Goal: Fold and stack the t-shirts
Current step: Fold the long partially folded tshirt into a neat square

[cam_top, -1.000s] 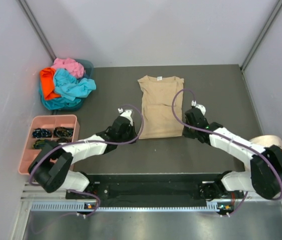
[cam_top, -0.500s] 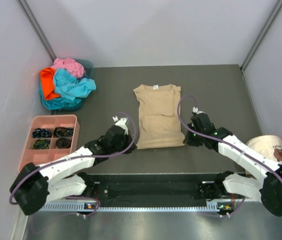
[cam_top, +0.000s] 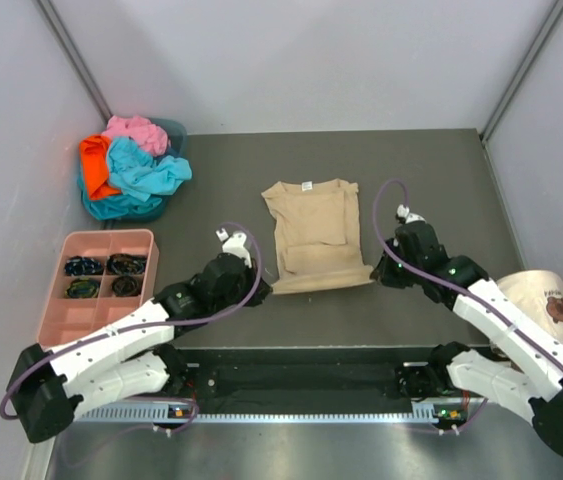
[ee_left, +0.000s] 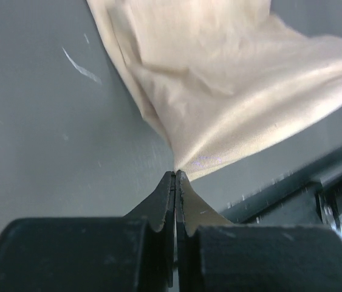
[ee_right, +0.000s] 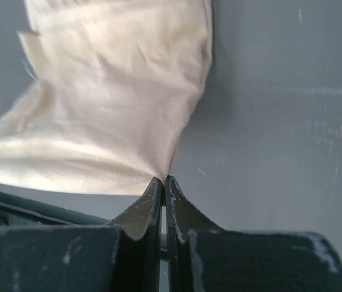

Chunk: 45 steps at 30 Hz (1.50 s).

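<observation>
A tan t-shirt (cam_top: 313,235) lies in the middle of the dark table, collar at the far end, hem stretched toward me. My left gripper (cam_top: 263,290) is shut on the hem's left corner, and the cloth (ee_left: 219,79) fans out from its tips (ee_left: 175,173). On the other side, my right gripper (cam_top: 377,276) is shut on the hem's right corner, with the shirt (ee_right: 110,103) spreading from its tips (ee_right: 161,178). Turquoise (cam_top: 146,172), orange (cam_top: 95,165) and pink (cam_top: 136,132) t-shirts are heaped in a bin at the far left.
A teal bin (cam_top: 173,130) holds the shirt heap. A pink compartment tray (cam_top: 56,310) with small dark items sits at the left edge. A cream bag (cam_top: 541,295) with a brown emblem rests at the right edge. Grey walls enclose the table.
Both grippers have pulled back toward the near edge, dragging the tan t-shirt's hem with them; the whole shirt has slid nearer and its hem has risen higher.
</observation>
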### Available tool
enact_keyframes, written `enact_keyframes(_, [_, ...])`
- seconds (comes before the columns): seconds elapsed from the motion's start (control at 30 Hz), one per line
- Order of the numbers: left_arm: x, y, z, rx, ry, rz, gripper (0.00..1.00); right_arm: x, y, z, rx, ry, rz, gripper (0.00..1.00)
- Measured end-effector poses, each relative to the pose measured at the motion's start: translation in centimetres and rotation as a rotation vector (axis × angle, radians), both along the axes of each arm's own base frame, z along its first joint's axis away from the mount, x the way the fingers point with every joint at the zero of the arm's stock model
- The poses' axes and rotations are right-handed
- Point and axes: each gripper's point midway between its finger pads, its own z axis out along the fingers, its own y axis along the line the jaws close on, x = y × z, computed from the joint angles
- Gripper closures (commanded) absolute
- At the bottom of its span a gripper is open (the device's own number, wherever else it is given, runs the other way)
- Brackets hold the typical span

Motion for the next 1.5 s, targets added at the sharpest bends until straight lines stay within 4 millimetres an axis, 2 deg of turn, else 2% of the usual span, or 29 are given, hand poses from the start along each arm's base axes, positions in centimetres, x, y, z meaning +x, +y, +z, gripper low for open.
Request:
enact_keyframes(0.17, [3.7,-0.1,2.0,0.062,-0.121,0.081,1.0,3.3,0.9,2.5,-0.002,-0.072,-0.035,1.0])
enact_keyframes(0.37, [8.4,-0.5,3.2,0.153,-0.247,0.153,1.0,8.2,1.9,3.5,-0.003,-0.123,-0.094,1.0])
enact_keyframes(0.5, [12.4,-1.1,3.9,0.185,-0.306,0.19,1.0,11.8,2.8,4.2,-0.005,-0.147,-0.112,1.0])
enact_keyframes(0.7, [18.0,-0.2,3.7,0.203,-0.336,0.255,1.0,16.9,2.7,4.0,0.001,-0.177,-0.146,1.0])
enact_keyframes(0.9, [22.3,-0.7,4.3,0.216,-0.378,0.256,1.0,20.9,2.5,3.8,0.014,-0.187,-0.158,1.0])
enact_keyframes(1.23, [27.6,-2.0,5.8,0.203,-0.425,0.245,1.0,26.5,3.2,4.5,0.049,-0.218,-0.145,1.0])
enact_keyframes(1.37, [28.9,-2.0,5.3,0.211,-0.422,0.242,1.0,28.3,4.0,3.8,0.061,-0.211,-0.122,1.0])
enact_keyframes(1.5, [29.3,-1.5,3.8,0.231,-0.397,0.241,1.0,29.5,4.4,2.5,0.068,-0.194,-0.109,1.0])
